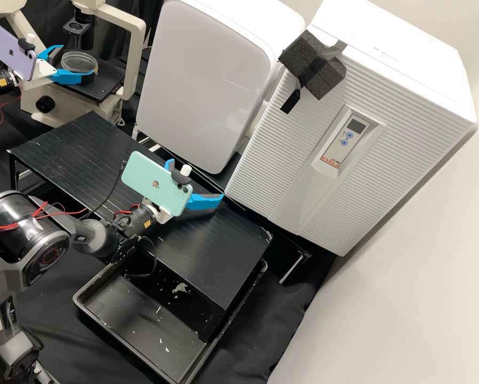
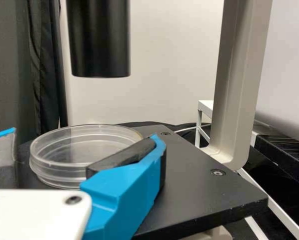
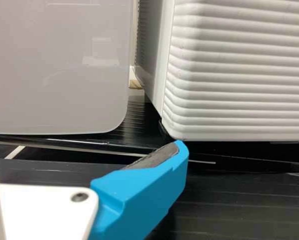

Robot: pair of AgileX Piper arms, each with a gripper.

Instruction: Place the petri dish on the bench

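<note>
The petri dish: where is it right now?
At the upper left of the high view, the petri dish is at the black microscope stage, between the open blue fingers of the left pincer.

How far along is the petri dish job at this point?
Done: the left gripper has its open fingers around the petri dish at the microscope stage. In hand: apparently the grasp, a gap showing beside one finger. Left: closing, carrying the dish over, setting it on the bench.
</note>
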